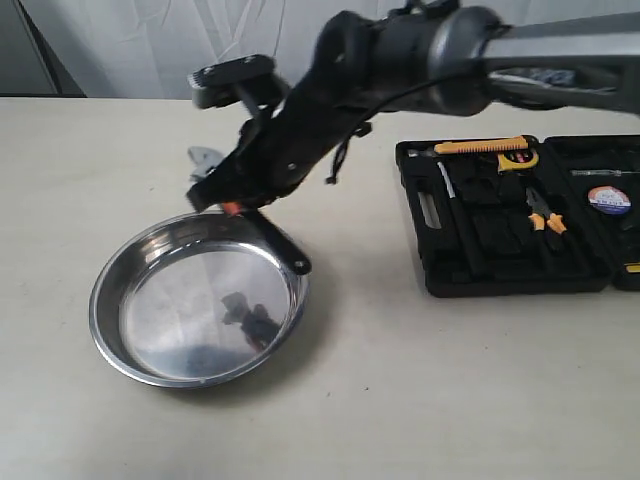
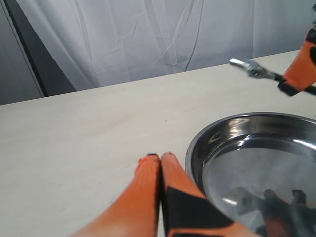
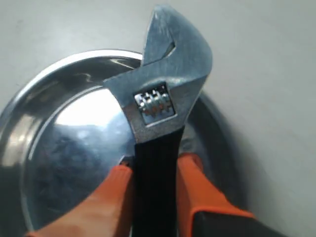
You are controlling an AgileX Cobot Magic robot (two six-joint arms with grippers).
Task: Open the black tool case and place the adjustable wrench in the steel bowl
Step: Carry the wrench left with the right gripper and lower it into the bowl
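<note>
My right gripper (image 1: 232, 205) has reached across and is shut on the adjustable wrench (image 1: 283, 245), holding it over the far rim of the steel bowl (image 1: 100, 300). In the right wrist view the orange fingers (image 3: 195, 177) clamp the black handle, and the wrench's silver head (image 3: 165, 94) points out over the bowl (image 3: 64, 148). The bowl holds nothing but reflections. The black tool case (image 1: 430, 250) lies open at the right. My left gripper (image 2: 160, 158) is shut and empty, raised over the table beside the bowl's rim (image 2: 197, 148). The wrench head (image 2: 252, 69) shows there too.
Orange-handled pliers (image 1: 545, 212) and a long yellow-handled tool (image 1: 490, 147) sit in the case's slots. The case lid (image 1: 610, 170) runs off the right edge. A white curtain (image 2: 148, 39) hangs behind the table. The left arm is out of the exterior view.
</note>
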